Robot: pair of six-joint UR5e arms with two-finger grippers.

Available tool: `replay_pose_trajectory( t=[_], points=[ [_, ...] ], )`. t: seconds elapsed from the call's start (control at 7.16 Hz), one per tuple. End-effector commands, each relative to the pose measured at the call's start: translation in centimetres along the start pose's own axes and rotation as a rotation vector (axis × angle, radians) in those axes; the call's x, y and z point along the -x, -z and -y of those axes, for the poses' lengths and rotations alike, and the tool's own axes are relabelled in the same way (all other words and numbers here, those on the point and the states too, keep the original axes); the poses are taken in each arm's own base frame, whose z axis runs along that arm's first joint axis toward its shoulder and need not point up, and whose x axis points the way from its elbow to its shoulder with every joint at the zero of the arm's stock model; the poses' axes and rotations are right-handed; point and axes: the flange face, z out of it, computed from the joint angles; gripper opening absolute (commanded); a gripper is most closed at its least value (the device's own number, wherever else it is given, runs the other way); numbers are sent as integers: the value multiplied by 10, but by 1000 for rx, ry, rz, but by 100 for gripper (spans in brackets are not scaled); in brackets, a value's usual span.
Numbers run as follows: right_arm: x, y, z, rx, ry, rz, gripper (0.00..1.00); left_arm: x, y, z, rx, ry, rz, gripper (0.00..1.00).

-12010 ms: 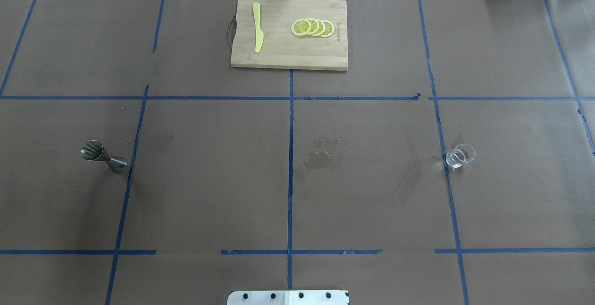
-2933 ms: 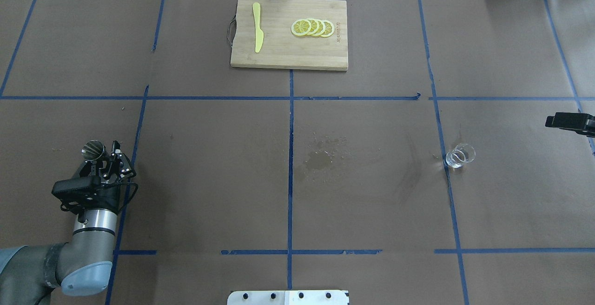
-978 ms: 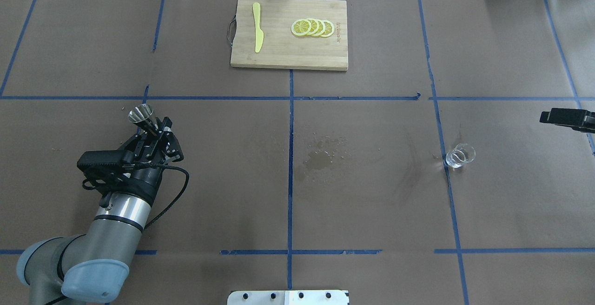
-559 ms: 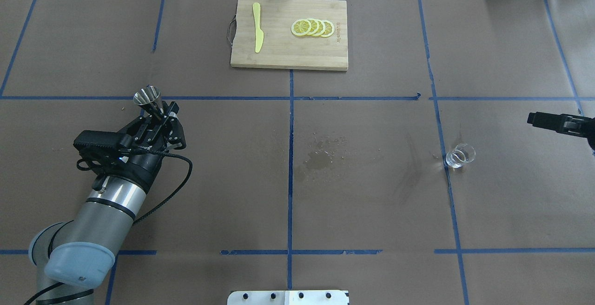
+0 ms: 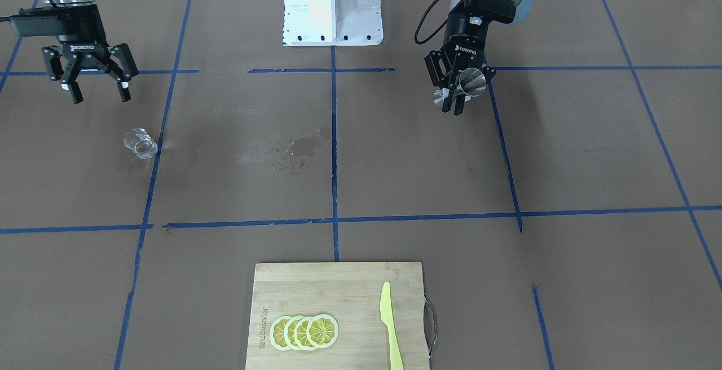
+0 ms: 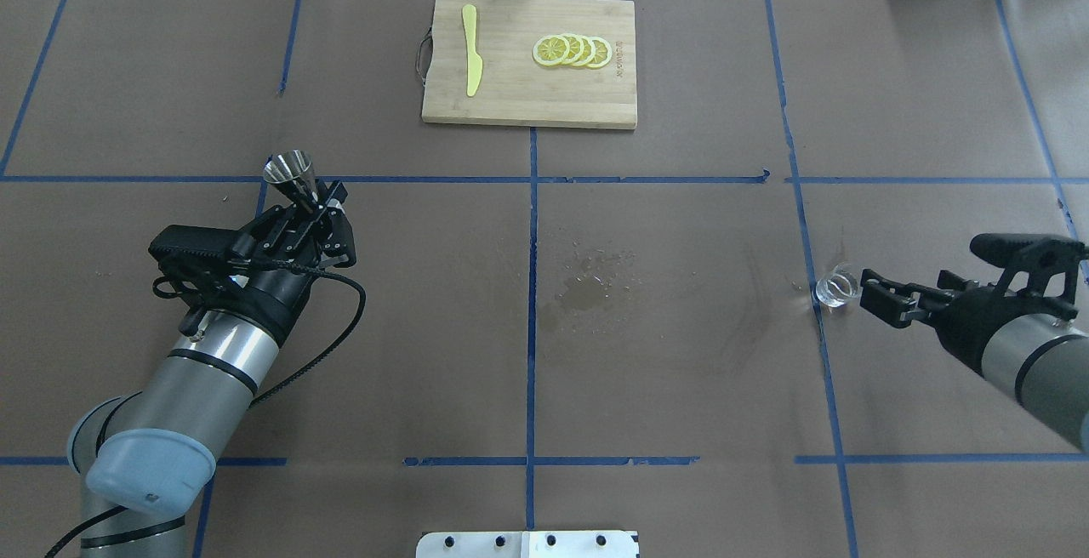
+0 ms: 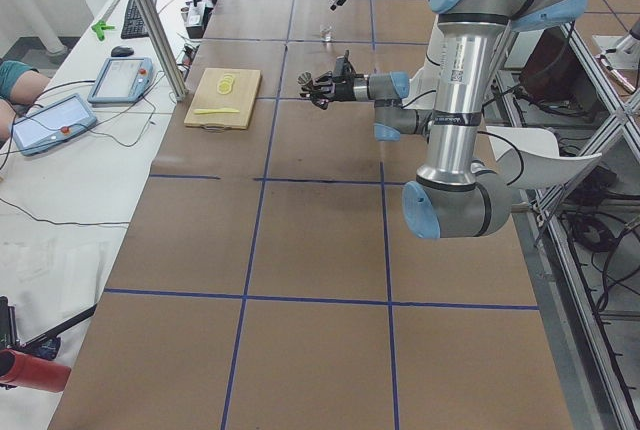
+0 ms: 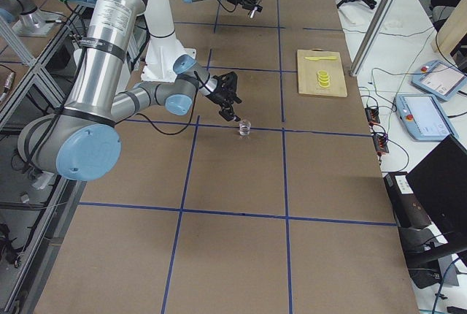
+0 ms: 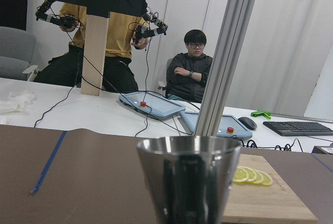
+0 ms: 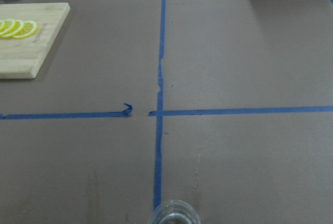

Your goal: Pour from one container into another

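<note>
The steel jigger (image 6: 289, 171) hangs above the table's left half, my left gripper (image 6: 313, 201) shut on its narrow waist. The front view shows the jigger (image 5: 471, 81) in that left gripper (image 5: 454, 98), and its cone (image 9: 190, 179) fills the bottom of the left wrist view. The clear glass cup (image 6: 831, 292) stands on the table at the right. My right gripper (image 6: 869, 297) is open, well above the table, just right of the cup and apart from it. From the front, the right gripper (image 5: 96, 95) hovers behind the glass cup (image 5: 140, 143). Only the cup's rim (image 10: 174, 214) shows in the right wrist view.
A wooden cutting board (image 6: 510, 99) with lemon slices (image 6: 573, 51) and a yellow knife (image 6: 470, 49) lies at the far middle. A wet stain (image 6: 583, 290) marks the centre. The robot base (image 5: 331, 3) stands at the near edge. Blue tape lines cross the brown cover.
My left arm has lifted the jigger and carried it away from the robot and rightward. My right arm has come in from the right edge, to well above the table near the glass cup.
</note>
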Motion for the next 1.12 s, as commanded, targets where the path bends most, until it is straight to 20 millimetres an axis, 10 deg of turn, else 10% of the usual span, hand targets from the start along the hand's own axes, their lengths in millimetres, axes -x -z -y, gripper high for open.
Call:
replay_pose_trajectory(
  t=[0.0, 0.98],
  points=[
    [22, 0, -31, -125, 50, 2, 100, 0, -1, -3, 2, 44, 0, 0],
    [18, -47, -69, -253, 95, -59, 100, 0, -17, -46, 8, 48, -5, 0]
  ],
)
